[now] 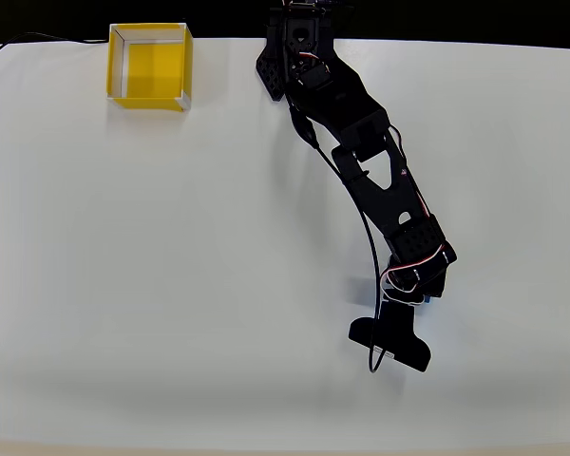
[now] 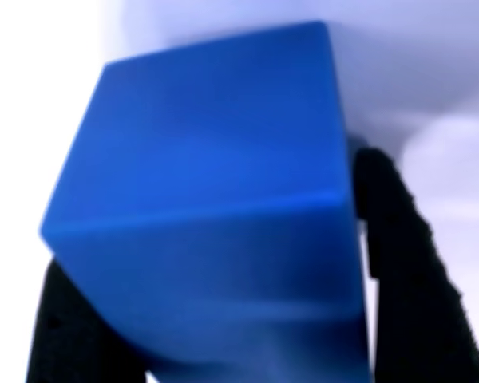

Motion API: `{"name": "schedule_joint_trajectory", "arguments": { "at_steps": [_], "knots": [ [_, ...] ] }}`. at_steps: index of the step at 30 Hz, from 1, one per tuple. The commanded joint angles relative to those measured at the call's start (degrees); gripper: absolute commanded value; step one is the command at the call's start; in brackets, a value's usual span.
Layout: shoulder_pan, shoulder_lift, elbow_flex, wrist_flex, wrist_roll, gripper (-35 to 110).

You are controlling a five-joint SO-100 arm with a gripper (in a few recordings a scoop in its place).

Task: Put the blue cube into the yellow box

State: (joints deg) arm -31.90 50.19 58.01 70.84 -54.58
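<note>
Blue cube (image 2: 215, 215) clamped between the black fingers (image 2: 399, 239) of the gripper (image 2: 215, 319), filling the wrist view. Grasp apparently done; carry and drop left. Yellow box (image 1: 149, 100) at upper left of the overhead view, empty, well apart from the gripper (image 1: 413, 299) at lower right. Cube nearly hidden under the arm overhead, just a blue sliver. Lifted or resting on the table: impossible to tell.

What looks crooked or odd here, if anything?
Only a small thing: in the wrist view the blue cube sits tilted between the gripper's black fingers, one corner uppermost. The yellow box stands square and undamaged near the table's far edge. Nothing is spilled.
</note>
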Motion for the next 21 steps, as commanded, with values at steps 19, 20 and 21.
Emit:
{"name": "schedule_joint_trajectory", "arguments": {
  "at_steps": [19, 20, 21],
  "knots": [
    [51.9, 44.6, -3.0, 7.0, -32.3, 13],
    [55.7, 45.3, -2.1, 7.5, -32.5, 13],
    [59.3, 46.3, -0.9, 7.6, -32.9, 13]
  ]
}}
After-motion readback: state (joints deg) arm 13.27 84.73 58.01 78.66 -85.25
